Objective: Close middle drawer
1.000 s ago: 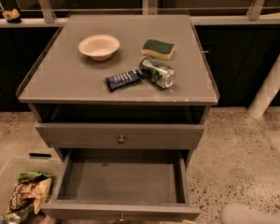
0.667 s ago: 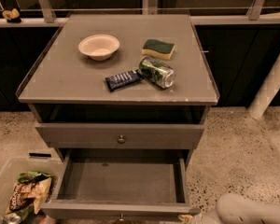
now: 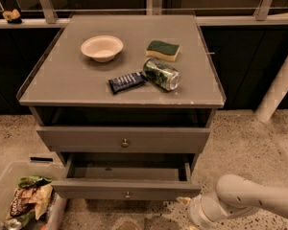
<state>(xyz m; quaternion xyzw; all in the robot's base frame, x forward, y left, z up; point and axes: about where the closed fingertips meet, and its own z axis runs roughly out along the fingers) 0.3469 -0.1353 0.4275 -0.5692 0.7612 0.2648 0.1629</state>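
Camera view, low centre: middle drawer [image 3: 126,189] partly out of cabinet [image 3: 62,83], not yet closed; gripper [image 3: 186,204] beside its right front corner, spread wide; remains to push home

The cabinet [image 3: 62,80] top carries one bowl [image 3: 102,47], one sponge [image 3: 163,50], one can [image 3: 161,74], one snack bar [image 3: 126,82]; below, one upper drawer [image 3: 86,139], one middle drawer [image 3: 96,189]; one gripper [image 3: 191,208] at the cabinet's bottom right.
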